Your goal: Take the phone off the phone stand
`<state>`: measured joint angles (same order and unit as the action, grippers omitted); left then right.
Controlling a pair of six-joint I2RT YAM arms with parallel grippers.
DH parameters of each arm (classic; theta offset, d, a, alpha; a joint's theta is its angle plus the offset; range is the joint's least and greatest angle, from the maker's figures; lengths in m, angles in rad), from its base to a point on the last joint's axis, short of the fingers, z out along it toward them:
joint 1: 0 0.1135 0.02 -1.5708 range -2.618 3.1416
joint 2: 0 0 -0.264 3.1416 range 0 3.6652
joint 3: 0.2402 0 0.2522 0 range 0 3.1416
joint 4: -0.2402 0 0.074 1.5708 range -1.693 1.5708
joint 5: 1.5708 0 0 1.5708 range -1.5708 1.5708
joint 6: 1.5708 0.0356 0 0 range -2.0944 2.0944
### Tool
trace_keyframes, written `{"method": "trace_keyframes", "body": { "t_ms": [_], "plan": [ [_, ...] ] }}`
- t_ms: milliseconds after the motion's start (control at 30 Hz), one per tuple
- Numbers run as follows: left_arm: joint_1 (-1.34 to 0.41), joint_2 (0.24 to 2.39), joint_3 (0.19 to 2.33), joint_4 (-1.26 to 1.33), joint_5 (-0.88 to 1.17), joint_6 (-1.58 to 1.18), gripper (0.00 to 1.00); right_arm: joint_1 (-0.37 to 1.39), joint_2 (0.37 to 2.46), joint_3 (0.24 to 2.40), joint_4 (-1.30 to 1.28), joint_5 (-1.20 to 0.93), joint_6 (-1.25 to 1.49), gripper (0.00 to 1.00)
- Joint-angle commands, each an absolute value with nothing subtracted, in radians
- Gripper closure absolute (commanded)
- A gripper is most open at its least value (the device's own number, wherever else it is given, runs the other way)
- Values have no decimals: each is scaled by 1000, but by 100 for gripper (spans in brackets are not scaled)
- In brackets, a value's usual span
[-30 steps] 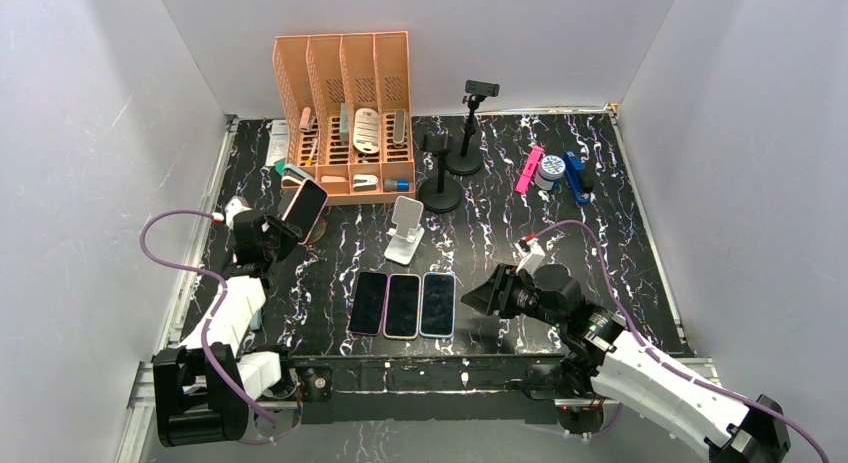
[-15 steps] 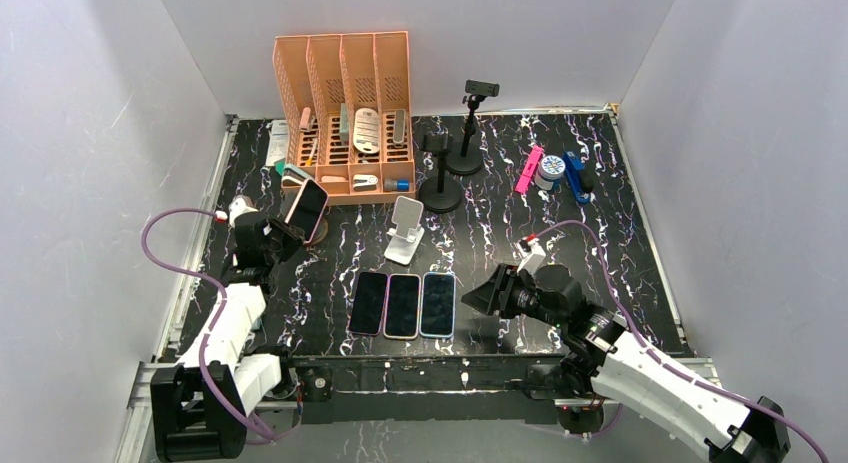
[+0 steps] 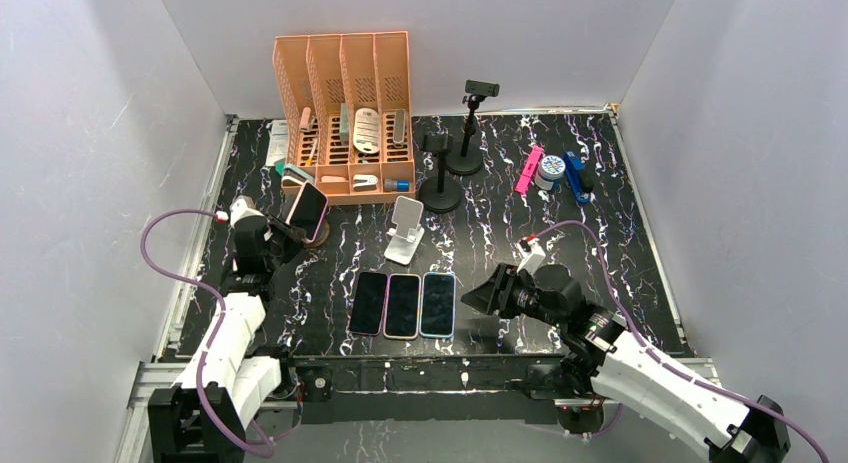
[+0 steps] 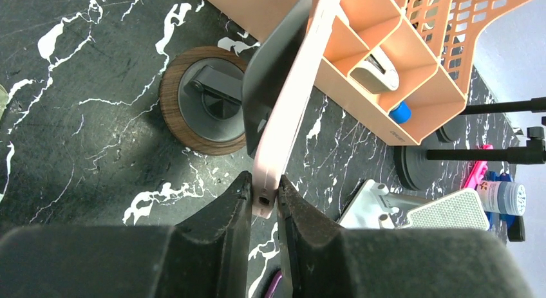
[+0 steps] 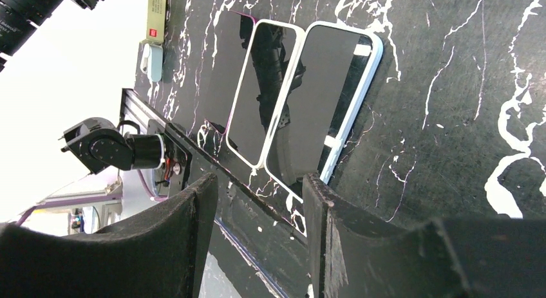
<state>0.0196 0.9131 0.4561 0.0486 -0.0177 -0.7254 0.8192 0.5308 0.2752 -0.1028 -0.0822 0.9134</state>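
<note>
Far left on the counter, rack; just before it, phone tilted at phone stand, lower edge pinched in left tool. Right of that, small stand; nearer, three handsets side by side; right tool just right of them

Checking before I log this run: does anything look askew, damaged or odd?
Nothing damaged or spilled. Only the pink phone is askew: it tilts steeply by the round wooden stand, one end clamped in the left pincer. The three flat phones lie in a tidy row.
</note>
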Motion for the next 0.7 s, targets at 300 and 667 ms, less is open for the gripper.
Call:
{"method": "trace_keyframes", "body": {
  "t_ms": [300, 667],
  "plan": [
    [14, 831, 451, 68, -6, -744, 100, 821, 555, 299, -54, -85, 911, 41],
    [15, 843, 516, 43, 37, -770, 100, 822, 566, 302, -50, -87, 912, 41]
  ]
}}
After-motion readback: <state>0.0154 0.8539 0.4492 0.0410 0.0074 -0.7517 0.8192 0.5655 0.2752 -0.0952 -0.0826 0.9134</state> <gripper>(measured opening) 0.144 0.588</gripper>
